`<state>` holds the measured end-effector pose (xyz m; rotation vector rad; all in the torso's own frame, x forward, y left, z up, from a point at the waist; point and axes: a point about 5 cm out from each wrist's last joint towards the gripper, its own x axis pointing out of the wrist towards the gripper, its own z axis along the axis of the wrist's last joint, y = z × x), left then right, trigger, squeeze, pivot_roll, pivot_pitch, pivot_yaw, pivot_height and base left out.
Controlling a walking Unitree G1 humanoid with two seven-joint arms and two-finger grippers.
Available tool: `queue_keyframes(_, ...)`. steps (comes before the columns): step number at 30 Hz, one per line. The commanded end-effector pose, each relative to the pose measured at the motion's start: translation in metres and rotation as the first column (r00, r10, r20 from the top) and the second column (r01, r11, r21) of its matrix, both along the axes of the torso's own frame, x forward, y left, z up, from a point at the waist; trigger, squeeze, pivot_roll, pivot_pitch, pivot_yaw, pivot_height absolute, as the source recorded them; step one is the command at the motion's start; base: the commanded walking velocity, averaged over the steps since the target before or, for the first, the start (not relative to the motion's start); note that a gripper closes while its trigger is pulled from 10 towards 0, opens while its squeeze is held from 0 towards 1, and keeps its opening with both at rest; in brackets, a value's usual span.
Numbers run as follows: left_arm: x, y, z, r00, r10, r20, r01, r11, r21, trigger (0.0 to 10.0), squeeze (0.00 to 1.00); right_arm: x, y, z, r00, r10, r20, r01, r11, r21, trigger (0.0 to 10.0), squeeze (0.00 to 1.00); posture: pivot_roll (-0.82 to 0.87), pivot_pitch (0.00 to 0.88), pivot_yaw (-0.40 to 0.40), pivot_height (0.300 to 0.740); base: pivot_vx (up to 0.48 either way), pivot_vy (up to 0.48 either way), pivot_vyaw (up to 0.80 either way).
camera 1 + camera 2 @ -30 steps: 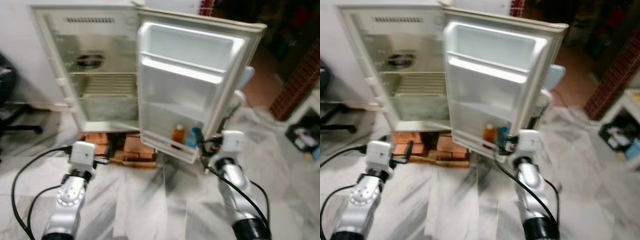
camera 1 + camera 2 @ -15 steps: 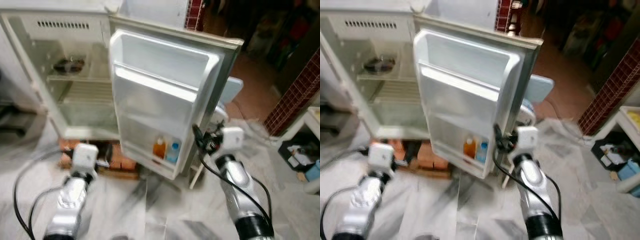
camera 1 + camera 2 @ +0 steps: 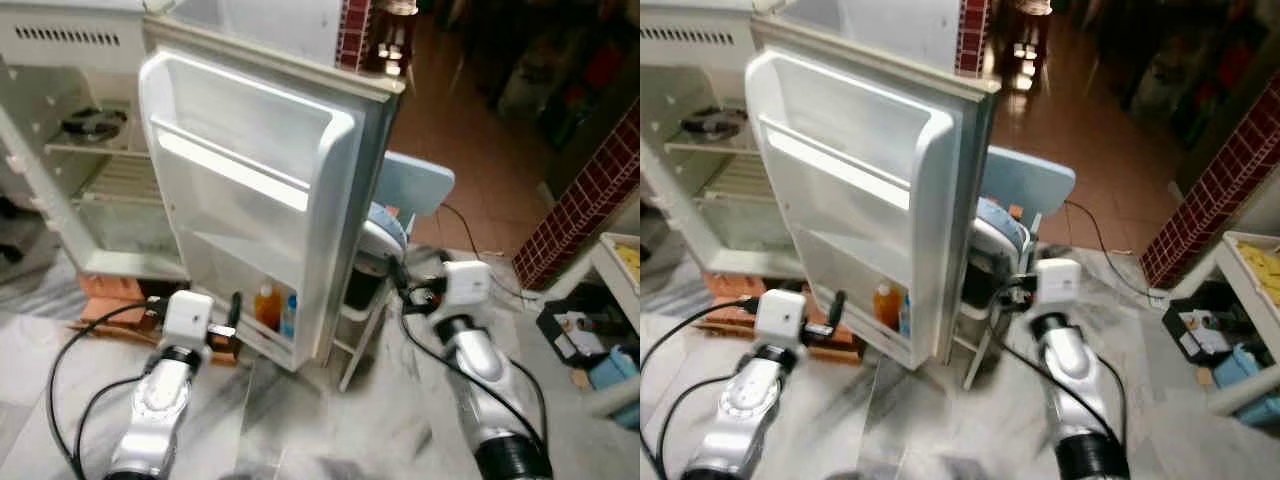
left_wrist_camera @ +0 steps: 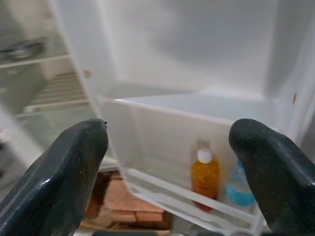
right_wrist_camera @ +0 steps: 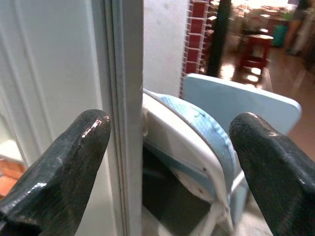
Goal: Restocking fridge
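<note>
Fridge door (image 3: 240, 190) hangs wide open, with an orange bottle (image 3: 265, 304) and a blue-labelled bottle (image 3: 289, 315) in its bottom rack. Both pincers are spread apart and empty: the left pincer (image 3: 236, 318) sits just in front of that rack, the right pincer (image 3: 398, 283) by the door's outer edge. Looks like the between-items step, so next it probably needs to fetch more stock.

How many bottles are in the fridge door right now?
2, side by side in the bottom door shelf: an orange bottle and a blue-labelled bottle. Others may be hidden behind the shelf fronts.
</note>
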<state>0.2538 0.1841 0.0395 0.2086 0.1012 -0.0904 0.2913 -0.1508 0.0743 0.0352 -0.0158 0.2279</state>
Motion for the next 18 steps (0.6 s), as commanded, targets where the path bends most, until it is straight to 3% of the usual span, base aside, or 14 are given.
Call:
queue_keyframes(1,0.001,-0.007,0.000,1.000,-0.017,0.000,0.017,1.000,-0.005,10.0,0.00,0.001,-0.010,0.002,0.999,-0.033,0.008,0.033,0.999,-0.008,10.0,0.00,0.05,0.000,-0.025,0.740,0.000,-0.442,0.00)
queue_keyframes(5,-0.002,-0.008,-0.001,1.000,-0.008,-0.007,0.008,0.999,-0.038,10.0,0.00,0.005,-0.011,0.001,0.998,-0.059,-0.006,0.058,0.998,-0.004,10.0,0.00,0.05,0.000,-0.025,0.740,0.000,-0.112,0.00)
queue_keyframes(6,-0.006,-0.007,-0.005,1.000,-0.013,-0.025,0.012,1.000,-0.029,10.0,0.00,0.006,-0.010,0.003,0.999,-0.034,0.012,0.035,0.998,-0.045,10.0,0.00,0.05,0.000,-0.026,0.740,0.000,0.000,0.00)
queue_keyframes(9,-0.012,-0.002,-0.014,0.995,-0.001,-0.104,-0.005,0.999,-0.054,10.0,0.00,0.009,-0.008,0.006,0.999,-0.044,0.032,0.046,0.998,-0.040,10.0,0.00,0.06,0.000,-0.031,0.740,0.000,0.000,0.74)
queue_keyframes(14,-0.016,0.013,-0.014,0.992,0.030,-0.120,-0.039,0.996,-0.074,10.0,0.00,0.012,-0.007,0.009,0.997,-0.062,0.034,0.062,0.998,-0.006,10.0,0.00,0.07,0.000,-0.042,0.740,0.000,0.000,0.74)
queue_keyframes(15,-0.017,0.019,-0.012,0.988,0.033,-0.151,-0.062,0.981,-0.186,10.0,0.00,0.011,-0.007,0.007,0.997,-0.073,0.026,0.073,0.997,0.013,10.0,0.00,0.07,0.000,-0.042,0.740,0.000,0.000,0.73)
queue_keyframes(18,-0.019,0.021,-0.006,0.989,0.019,-0.144,-0.053,0.971,-0.233,10.0,0.00,0.006,-0.008,0.002,0.996,-0.088,0.009,0.088,0.996,0.023,10.0,0.00,0.07,0.000,-0.038,0.740,0.000,0.000,0.71)
